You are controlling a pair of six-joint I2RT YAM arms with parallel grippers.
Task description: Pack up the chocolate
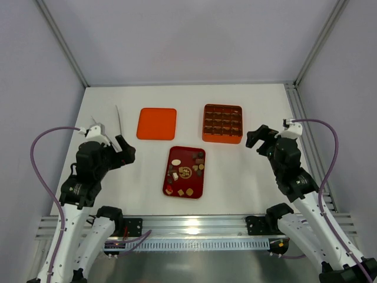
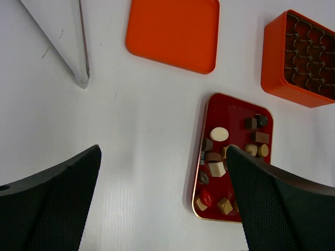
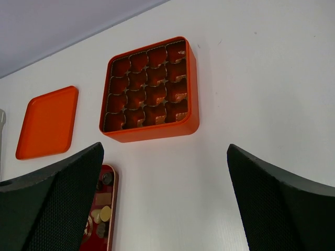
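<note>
Several small chocolate pieces [image 1: 184, 171], dark brown, tan and cream, lie on a dark red tray [image 1: 175, 154] at the table's middle; they also show in the left wrist view [image 2: 219, 134] and partly in the right wrist view [image 3: 105, 213]. The orange box [image 1: 223, 123] with a grid of cells stands behind the tray to the right [image 3: 149, 88]. My left gripper [image 1: 125, 149] is open and empty, left of the tray. My right gripper [image 1: 257, 138] is open and empty, right of the box.
An orange square lid [image 1: 156, 123] lies flat left of the box. A thin white tool [image 1: 119, 121] lies at the back left. The enclosure's walls and metal posts bound the table.
</note>
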